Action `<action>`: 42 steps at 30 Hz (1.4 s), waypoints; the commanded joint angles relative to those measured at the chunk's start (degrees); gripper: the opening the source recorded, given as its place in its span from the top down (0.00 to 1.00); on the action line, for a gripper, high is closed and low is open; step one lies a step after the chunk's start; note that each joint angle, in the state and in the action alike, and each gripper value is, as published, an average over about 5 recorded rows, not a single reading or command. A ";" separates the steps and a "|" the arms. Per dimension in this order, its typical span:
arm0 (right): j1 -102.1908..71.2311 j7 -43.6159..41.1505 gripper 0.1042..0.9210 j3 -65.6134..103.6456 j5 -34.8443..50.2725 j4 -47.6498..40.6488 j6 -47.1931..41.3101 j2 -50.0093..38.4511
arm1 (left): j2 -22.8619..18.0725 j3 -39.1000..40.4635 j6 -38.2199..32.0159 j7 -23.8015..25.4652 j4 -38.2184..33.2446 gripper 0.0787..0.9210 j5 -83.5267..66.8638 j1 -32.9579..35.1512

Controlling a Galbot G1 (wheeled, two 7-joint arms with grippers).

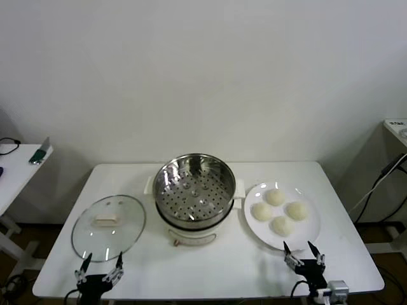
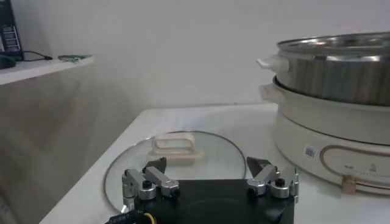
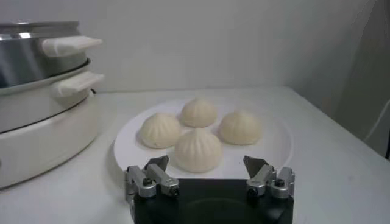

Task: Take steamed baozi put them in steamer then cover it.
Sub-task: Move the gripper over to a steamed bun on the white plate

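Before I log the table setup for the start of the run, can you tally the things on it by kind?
Steamed baozi: 4
Plate: 1
Steamer: 1
Cover: 1
Total: 7

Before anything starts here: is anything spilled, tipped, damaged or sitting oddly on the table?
Nothing stands out. The steamer stands upright and uncovered, the cover lies flat beside it, and four baozi sit on the white plate. Left gripper and right gripper are open near the table's front edge.
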 commanded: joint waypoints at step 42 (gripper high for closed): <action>102.64 -69.71 0.12 -94.13 -16.88 -55.23 -1.46 -9.72 | 1.57 1.26 -1.04 1.20 1.26 0.12 -0.05 -1.03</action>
